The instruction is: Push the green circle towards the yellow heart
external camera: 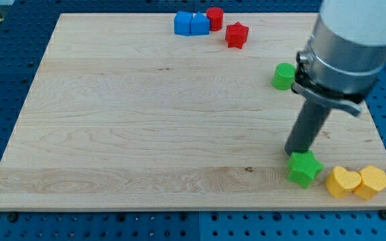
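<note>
The green circle (284,75) sits at the view's right, upper part of the board. The yellow heart (342,181) lies at the view's bottom right, touching a second yellow block (371,182) on its right. A green star-shaped block (304,167) lies just left of the heart. My tip (295,152) stands right above the green star's top edge, well below the green circle. The rod hangs from the arm's grey body (354,37) at the view's top right.
Two blue blocks (191,23) touch each other at the view's top, with a red cylinder (214,18) and a red star-shaped block (236,35) to their right. The wooden board (146,120) rests on a blue perforated table.
</note>
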Available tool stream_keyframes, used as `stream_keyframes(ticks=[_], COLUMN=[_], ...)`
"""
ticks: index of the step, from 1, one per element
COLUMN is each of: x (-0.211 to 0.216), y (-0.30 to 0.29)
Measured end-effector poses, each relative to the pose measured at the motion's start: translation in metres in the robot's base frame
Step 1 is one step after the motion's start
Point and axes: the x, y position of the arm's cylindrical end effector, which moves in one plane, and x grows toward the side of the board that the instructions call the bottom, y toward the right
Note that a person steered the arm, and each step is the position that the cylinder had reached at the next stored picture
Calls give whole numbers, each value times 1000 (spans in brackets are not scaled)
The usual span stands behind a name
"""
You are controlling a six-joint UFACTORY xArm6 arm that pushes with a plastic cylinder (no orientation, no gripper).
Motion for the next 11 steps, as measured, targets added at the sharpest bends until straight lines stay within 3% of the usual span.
stream_keyframes(ticks=[2,5,7,10,11], x=[5,-162,-222,-154,-152], y=[-4,-22,-32,16,52])
